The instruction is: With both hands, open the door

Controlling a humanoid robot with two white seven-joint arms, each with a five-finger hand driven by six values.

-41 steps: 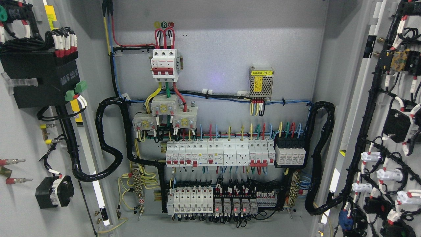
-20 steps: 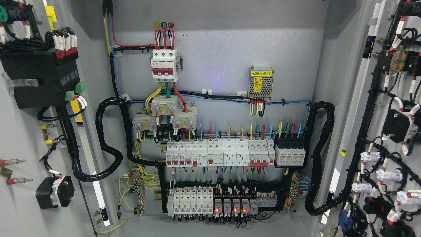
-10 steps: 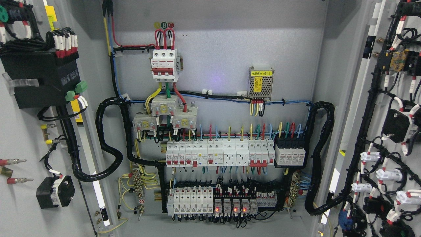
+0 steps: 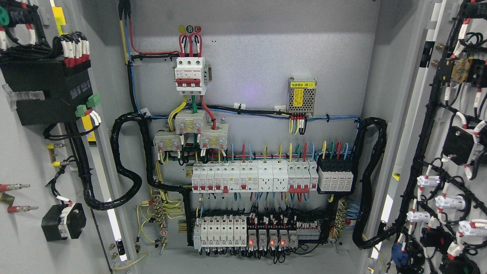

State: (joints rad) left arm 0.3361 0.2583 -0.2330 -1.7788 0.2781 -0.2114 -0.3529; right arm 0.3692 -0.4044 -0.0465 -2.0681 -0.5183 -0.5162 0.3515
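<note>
While both doors stand swung wide, the grey electrical cabinet (image 4: 258,68) fills the frame, its back panel facing the camera and its long axis running top to bottom. No robot hand or arm appears anywhere, so whether the fingers are released or clenched cannot be told.

At the far left of the frame, the left door (image 4: 23,236) runs the full height, its inner face turned toward the viewer and angled inward. It carries a large black module (image 4: 45,93) at the upper left and a smaller black switch block (image 4: 62,222) at the lower left.

At the far right, the right door (image 4: 418,114) also stands tall, inner face showing, covered with black wire looms and white connectors (image 4: 445,201).

Across the middle of the back panel, a long horizontal row of white breakers (image 4: 255,179) runs left to right. Below it, a second row of terminals (image 4: 258,234) shows small red lights.

Thick black corrugated conduit (image 4: 125,171) loops at the left of the panel, and another loop (image 4: 371,182) hangs at the right.

At upper centre sits a white three-pole breaker (image 4: 190,74) with red levers. To its right, a small metal power supply (image 4: 302,97) bears a yellow label.
</note>
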